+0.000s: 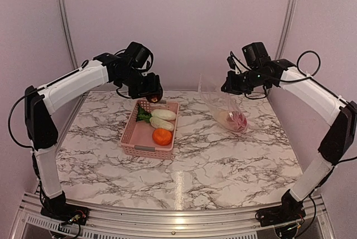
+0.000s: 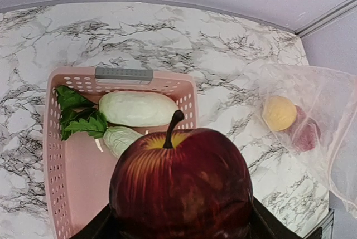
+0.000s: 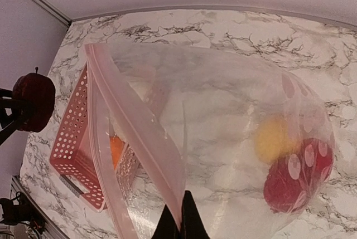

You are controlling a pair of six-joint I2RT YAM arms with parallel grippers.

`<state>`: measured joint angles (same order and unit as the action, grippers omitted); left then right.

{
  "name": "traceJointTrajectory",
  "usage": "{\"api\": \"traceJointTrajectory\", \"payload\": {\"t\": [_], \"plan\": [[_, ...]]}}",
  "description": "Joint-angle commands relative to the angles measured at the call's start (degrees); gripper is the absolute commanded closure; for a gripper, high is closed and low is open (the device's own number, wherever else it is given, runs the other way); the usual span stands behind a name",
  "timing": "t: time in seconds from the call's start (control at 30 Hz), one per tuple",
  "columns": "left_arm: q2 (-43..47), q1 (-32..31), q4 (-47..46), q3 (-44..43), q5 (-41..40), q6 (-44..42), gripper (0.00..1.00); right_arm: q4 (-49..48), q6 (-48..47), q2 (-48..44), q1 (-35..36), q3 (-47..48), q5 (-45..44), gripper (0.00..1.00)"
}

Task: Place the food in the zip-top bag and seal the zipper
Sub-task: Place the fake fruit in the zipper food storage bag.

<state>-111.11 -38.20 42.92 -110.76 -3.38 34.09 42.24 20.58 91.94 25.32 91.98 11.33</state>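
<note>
My left gripper point(image 1: 154, 95) is shut on a dark red apple point(image 2: 179, 186) and holds it in the air above the far end of the pink basket point(image 1: 129, 131). In the basket lie two white oblong vegetables point(image 1: 163, 115), a leafy green point(image 1: 143, 115) and an orange fruit point(image 1: 162, 136). My right gripper point(image 3: 181, 225) is shut on the mouth edge of the clear zip-top bag point(image 3: 223, 111) and holds it lifted, mouth open toward the basket. Inside the bag lie a yellow fruit point(image 3: 271, 138) and a red one point(image 3: 293, 176). The zipper strip point(image 3: 134, 133) runs along the held edge.
The marble table point(image 1: 223, 166) has a raised metal rail at its near edge. Pale walls and two upright metal posts point(image 1: 62, 5) close the back corners. The basket has a grey handle point(image 2: 123, 73) at each end.
</note>
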Motion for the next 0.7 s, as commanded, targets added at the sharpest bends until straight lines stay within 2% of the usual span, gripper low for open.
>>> {"api": "traceJointTrajectory", "payload": {"t": [0.0, 0.2, 0.4, 0.67], "plan": [[3.03, -1.11, -5.32, -3.53, 8.03, -0.26, 0.44, 0.45, 0.65, 2.01, 1.91, 4.06, -0.09, 1.00], [5.39, -3.02, -14.70, -2.97, 16.99, -2.40, 0.46, 0.60, 1.62, 3.99, 3.68, 6.24, 0.50, 1.00], [3.94, -4.85, -21.04, -3.07, 26.72, -1.99, 0.47, 0.68, 2.42, 4.95, 4.91, 7.24, 1.77, 1.00], [1.27, -7.69, -22.97, -4.03, 29.52, -0.43, 0.48, 0.33, 3.48, 5.09, 5.42, 7.59, 3.29, 1.00]]}}
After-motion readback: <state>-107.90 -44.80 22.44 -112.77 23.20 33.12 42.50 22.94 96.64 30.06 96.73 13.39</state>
